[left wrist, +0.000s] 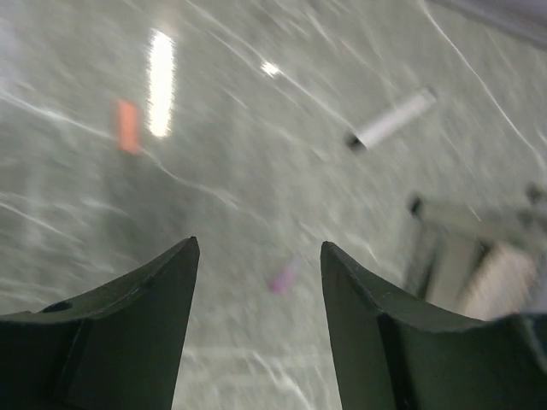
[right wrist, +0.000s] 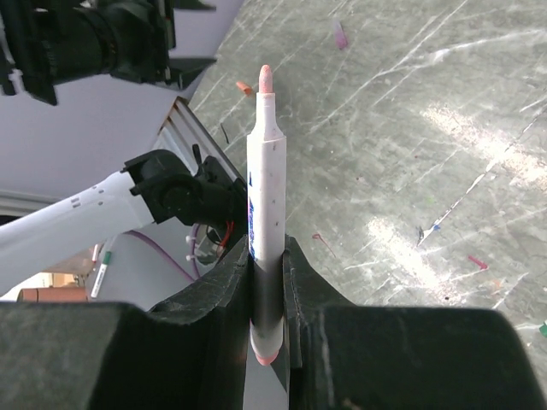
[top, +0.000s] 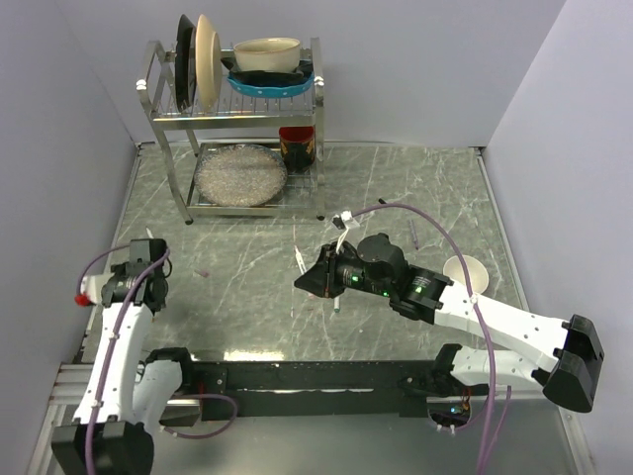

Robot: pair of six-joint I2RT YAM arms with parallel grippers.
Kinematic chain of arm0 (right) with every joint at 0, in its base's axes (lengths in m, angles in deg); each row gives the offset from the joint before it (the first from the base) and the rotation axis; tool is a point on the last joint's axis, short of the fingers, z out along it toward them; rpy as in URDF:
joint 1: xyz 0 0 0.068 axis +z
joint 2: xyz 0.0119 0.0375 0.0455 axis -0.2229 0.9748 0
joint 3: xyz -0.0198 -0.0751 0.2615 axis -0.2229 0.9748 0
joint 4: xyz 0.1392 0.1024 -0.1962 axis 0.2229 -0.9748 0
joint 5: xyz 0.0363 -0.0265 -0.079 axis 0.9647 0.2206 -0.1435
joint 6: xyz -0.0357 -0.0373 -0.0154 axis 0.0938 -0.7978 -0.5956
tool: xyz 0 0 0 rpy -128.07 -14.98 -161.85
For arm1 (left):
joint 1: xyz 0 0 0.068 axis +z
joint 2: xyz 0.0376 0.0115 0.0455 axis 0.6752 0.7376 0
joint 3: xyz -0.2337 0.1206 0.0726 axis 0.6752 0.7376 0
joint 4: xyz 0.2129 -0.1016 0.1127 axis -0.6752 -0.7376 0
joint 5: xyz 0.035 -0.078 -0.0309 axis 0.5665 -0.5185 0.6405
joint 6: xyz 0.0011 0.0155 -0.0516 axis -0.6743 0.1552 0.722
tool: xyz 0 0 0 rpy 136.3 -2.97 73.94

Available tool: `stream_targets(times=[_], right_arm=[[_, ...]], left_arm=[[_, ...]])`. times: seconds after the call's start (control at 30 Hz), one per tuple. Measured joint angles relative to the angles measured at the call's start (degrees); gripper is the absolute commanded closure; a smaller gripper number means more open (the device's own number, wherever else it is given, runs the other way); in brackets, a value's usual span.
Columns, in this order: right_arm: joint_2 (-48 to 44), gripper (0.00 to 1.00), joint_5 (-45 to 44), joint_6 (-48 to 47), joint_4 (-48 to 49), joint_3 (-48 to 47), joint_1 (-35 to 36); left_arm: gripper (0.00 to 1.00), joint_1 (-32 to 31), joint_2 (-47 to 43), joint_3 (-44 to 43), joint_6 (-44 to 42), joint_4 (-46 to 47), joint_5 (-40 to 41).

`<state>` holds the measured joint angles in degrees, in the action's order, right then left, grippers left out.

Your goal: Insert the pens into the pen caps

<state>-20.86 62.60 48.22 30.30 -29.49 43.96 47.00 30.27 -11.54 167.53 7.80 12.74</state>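
My right gripper (right wrist: 267,282) is shut on a white-barrelled pen (right wrist: 263,179) with pink ends, its uncapped tip pointing away from the wrist. In the top view this gripper (top: 309,280) hovers over the middle of the table. My left gripper (left wrist: 258,256) is open and empty above the table, with a small pink cap (left wrist: 282,278) on the surface between and beyond its fingertips. An orange-red cap (left wrist: 128,125) lies further off to the left. A white pen with a black end (left wrist: 391,120) lies further off to the right. The pink cap (top: 203,270) lies right of my left gripper (top: 156,280).
A metal dish rack (top: 237,129) with plates and bowls stands at the back. A white cup (top: 465,272) sits on the right. Another white pen (top: 298,259) lies mid-table, and a small dark piece (top: 415,236) lies to its right. A red-and-white part of my left arm shows at the left edge.
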Motion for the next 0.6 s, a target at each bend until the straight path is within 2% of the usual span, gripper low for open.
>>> stream_targets(times=[0.17, 0.37, 0.6], right_arm=[[0.20, 1.00, 0.90, 0.15, 0.07, 0.00, 0.02], [0.52, 1.00, 1.14, 0.20, -0.57, -0.04, 0.02], [0.22, 1.00, 0.96, 0.20, -0.85, -0.04, 0.02]], left_arm=[[0.35, 8.31, 4.07, 2.71, -1.75, 1.42, 0.96], [0.37, 17.90, 10.58, 4.79, -6.16, 5.07, -1.79], [0.36, 19.69, 15.54, 6.12, -8.11, 7.28, -3.10]])
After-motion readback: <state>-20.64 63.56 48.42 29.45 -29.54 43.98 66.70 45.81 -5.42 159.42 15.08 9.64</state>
